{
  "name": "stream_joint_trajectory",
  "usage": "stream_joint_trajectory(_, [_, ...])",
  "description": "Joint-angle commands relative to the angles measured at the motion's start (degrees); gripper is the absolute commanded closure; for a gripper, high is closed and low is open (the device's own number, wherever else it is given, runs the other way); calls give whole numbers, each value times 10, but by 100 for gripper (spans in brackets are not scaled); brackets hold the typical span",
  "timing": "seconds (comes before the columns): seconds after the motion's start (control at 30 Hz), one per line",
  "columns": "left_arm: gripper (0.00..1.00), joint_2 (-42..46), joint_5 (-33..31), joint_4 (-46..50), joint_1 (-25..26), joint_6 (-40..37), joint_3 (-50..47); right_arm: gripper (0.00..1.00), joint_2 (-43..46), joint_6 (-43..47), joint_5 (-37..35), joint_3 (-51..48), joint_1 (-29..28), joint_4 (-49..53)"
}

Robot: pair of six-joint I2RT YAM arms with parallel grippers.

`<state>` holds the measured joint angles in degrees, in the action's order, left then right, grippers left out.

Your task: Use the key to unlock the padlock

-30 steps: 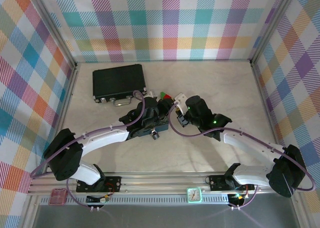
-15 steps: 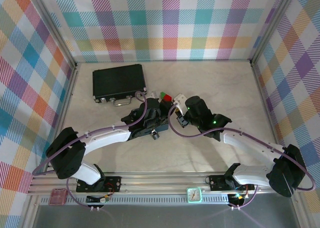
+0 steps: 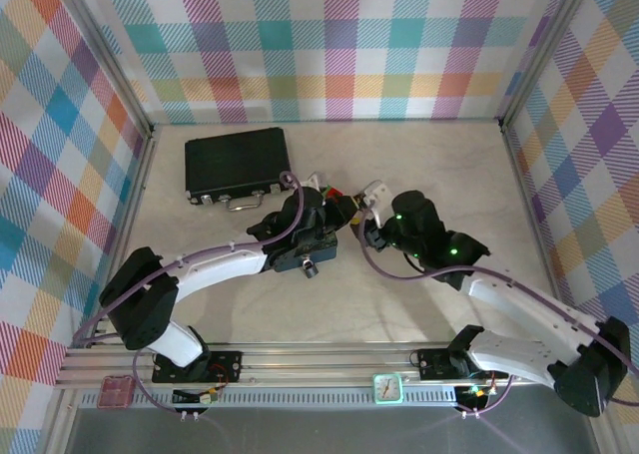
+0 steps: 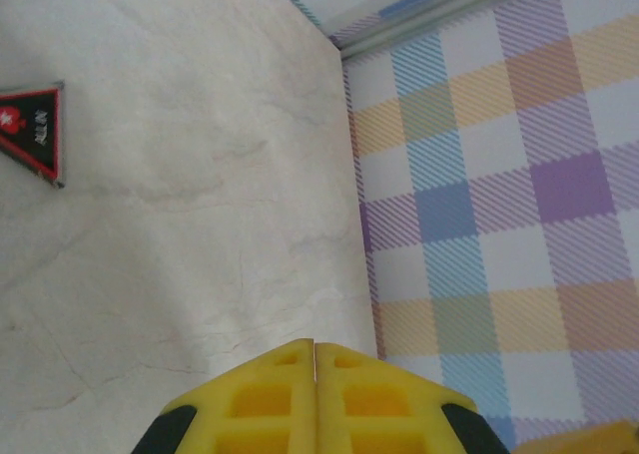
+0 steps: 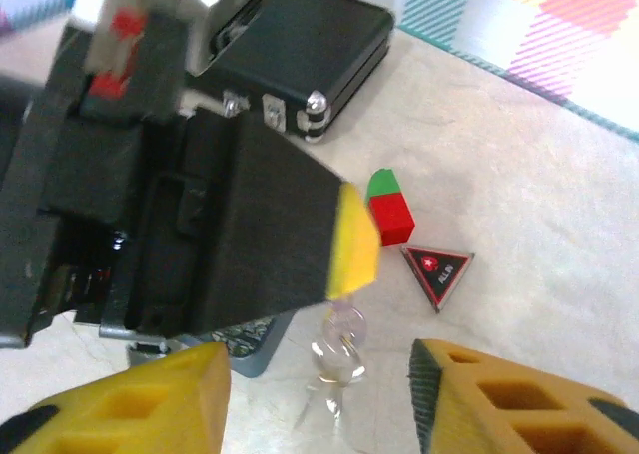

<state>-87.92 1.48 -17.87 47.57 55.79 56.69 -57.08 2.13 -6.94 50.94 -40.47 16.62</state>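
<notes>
My left gripper (image 4: pixel 315 346) is shut, and a thin pale metal sliver, the key (image 4: pixel 314 359), shows edge-on between its yellow pads. In the right wrist view the left gripper's yellow fingertips (image 5: pixel 354 242) hang above the table, with a blurred silvery ring and a glinting metal piece (image 5: pixel 337 346) dangling below them. That piece is too blurred to tell whether it is the padlock. My right gripper (image 5: pixel 319 399) stands open just below and around the dangling piece without touching it. From above, both grippers meet at mid-table, left gripper (image 3: pixel 334 212) and right gripper (image 3: pixel 371 203).
A black case (image 3: pixel 238 162) with a silver handle lies at the back left. A red and green block (image 5: pixel 387 210) and a dark red triangle (image 5: pixel 437 272) lie just beyond the grippers. A blue swirl-painted box (image 5: pixel 245 339) sits under the left gripper. Plaid walls enclose the table.
My right gripper has opened and its arm has drawn back to the right. My left gripper has closed fully and shifted slightly right.
</notes>
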Motion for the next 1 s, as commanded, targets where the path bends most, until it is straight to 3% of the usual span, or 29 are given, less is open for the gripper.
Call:
stream_joint_trajectory(0.0, [100,14,60,8,-11,-132,45,40,40,-84,113,15,57,17])
stream_joint_trajectory(0.2, [100,56,129,43,-13,-308,62,29,79,-204,293,-16,168,-40])
stream_joint_trajectory(0.33, [100,95,195,36,-13,-385,44,32,71,-277,411,-40,213,-129])
stream_joint_trajectory(0.53, [100,159,218,53,-12,-449,21,45,26,-396,564,-96,227,-367])
stream_joint_trajectory(0.8, [100,170,209,-58,-12,-405,-38,48,10,-483,570,-160,216,-580])
stream_joint_trajectory(0.97, [100,153,194,-143,-12,-356,-60,51,9,-460,548,-171,179,-583])
